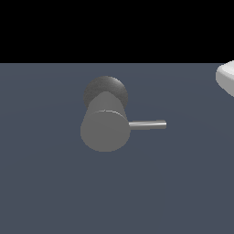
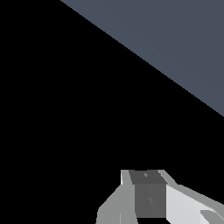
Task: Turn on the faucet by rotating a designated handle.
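Note:
The faucet (image 1: 105,130) is a thick matte grey cylinder whose flat round end faces the exterior camera, with a darker round base (image 1: 106,89) behind it. Its handle (image 1: 147,124), a thin shiny metal rod, sticks out level toward the exterior view's right. A white piece of my arm (image 1: 226,77) shows at the exterior view's right edge, well apart from the handle's tip. In the wrist view only part of my gripper (image 2: 148,199) shows at the frame's edge, as light grey and dark grey blocks. Whether its jaws stand apart cannot be made out. Neither faucet nor handle appears in the wrist view.
A flat blue-grey floor (image 1: 55,192) surrounds the faucet, with black void beyond its far edge. The wrist view shows a wedge of the same floor (image 2: 175,39) and black elsewhere.

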### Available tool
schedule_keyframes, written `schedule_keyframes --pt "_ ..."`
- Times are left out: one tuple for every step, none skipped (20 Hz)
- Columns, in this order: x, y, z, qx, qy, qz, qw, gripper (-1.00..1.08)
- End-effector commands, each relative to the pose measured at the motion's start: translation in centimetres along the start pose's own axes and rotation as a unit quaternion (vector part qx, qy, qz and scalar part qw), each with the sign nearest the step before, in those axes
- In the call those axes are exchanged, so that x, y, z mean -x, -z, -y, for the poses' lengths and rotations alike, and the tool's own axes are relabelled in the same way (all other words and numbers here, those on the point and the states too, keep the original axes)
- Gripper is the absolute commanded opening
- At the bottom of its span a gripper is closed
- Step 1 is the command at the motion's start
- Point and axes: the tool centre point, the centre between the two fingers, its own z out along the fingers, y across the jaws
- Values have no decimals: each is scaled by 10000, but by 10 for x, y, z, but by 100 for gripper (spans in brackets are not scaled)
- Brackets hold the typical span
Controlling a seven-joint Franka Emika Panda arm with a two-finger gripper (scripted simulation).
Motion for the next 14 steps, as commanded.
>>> schedule_keyframes --pt "-25 10 -31 40 -396 -319 9987 -100" --pt "-33 15 -44 66 -554 -439 9975 -100" --pt "-41 19 -58 98 -711 -560 9958 -100" --pt "-49 24 -72 136 -869 -680 9938 -100" --pt "-56 28 -87 180 -1027 -800 9913 -100" --pt "-62 33 -102 230 -1185 -920 9884 -100" --pt "-68 38 -117 284 -1340 -1038 9851 -100" --pt "-73 44 -133 341 -1489 -1151 9815 -100" --pt "-77 49 -147 401 -1630 -1258 9778 -100" --pt "-81 54 -162 460 -1763 -1358 9738 -100" --pt "-84 59 -175 520 -1888 -1452 9698 -100" --pt "-86 63 -188 579 -2004 -1539 9658 -100" --pt "-88 68 -200 637 -2112 -1620 9618 -100" --pt "-89 73 -212 693 -2213 -1695 9579 -100"
